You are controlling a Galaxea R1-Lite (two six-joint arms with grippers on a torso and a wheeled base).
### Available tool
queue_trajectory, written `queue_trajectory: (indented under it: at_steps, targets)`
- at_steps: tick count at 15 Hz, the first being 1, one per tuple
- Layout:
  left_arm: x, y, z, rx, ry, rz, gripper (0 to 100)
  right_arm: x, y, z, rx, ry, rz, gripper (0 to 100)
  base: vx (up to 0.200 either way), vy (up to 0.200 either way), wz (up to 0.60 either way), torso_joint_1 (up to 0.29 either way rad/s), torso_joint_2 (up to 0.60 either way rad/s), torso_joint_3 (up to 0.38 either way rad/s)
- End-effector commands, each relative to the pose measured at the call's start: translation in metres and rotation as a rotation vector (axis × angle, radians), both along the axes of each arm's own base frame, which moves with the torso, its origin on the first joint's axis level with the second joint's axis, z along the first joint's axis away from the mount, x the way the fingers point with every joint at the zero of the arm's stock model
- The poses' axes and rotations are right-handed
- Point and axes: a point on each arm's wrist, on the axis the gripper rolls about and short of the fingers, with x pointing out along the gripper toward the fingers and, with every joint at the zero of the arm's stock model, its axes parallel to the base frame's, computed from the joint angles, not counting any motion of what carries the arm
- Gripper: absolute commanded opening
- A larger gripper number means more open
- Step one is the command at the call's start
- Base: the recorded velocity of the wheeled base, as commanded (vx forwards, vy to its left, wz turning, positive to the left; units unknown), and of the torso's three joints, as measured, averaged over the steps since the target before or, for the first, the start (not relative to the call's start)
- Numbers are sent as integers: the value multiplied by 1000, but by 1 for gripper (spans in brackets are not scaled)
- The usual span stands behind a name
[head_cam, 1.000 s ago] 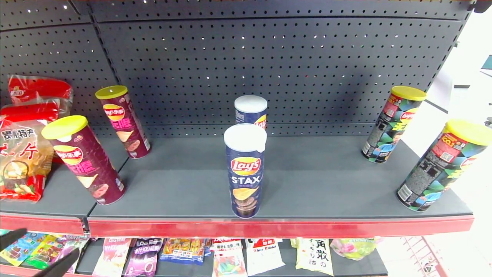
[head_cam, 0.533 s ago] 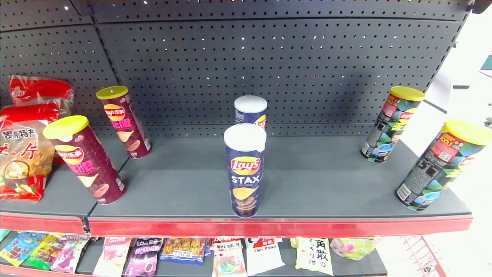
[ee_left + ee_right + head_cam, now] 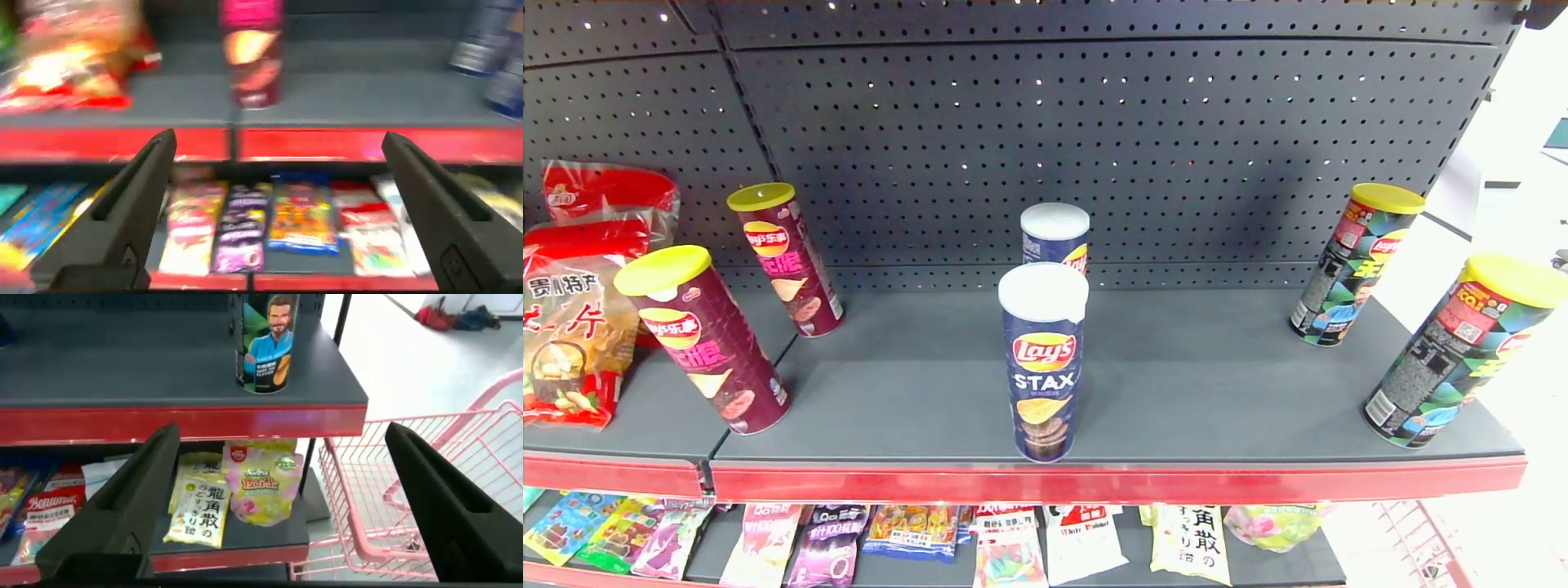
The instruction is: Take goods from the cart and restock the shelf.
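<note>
On the grey shelf [image 3: 1176, 384] stand two blue cans [image 3: 1043, 359], one behind the other, two maroon cans with yellow lids [image 3: 703, 335] at the left, and two black-and-green cans [image 3: 1454, 351] at the right. My left gripper [image 3: 279, 143] is open and empty. It faces the shelf's red front edge [image 3: 310, 145], with a maroon can [image 3: 253, 53] above it. My right gripper [image 3: 283, 433] is open and empty too, below the black-and-green can [image 3: 265, 339] at the shelf's right end. The pink wire cart [image 3: 409, 498] stands beside that end.
Red snack bags [image 3: 572, 327] fill the shelf's far left. Flat candy and snack packets [image 3: 1013, 543] line the lower shelf. A perforated back panel [image 3: 1094, 147] closes the shelf behind. Bare shelf surface lies between the blue cans and the cans on either side.
The left gripper's dark fingertips showed at the head view's lower left corner one second ago and have dropped out of that view. The cans have not moved.
</note>
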Motion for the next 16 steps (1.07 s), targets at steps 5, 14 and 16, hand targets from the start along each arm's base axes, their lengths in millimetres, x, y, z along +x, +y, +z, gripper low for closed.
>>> queue_trajectory:
  at_steps: [5,14,16]
  targets:
    - [0,-2,-6,1,57,-107,100,0,1,-1,62,-3,63,100,0,0,0,0,0,0]
    - [0,-2,-6,-6,55,-70,100,0,2,-2,10,-2,103,100,0,0,0,0,0,0]
    - [0,-1,-6,-6,55,-69,100,1,4,-2,39,15,183,100,0,0,0,0,0,0]
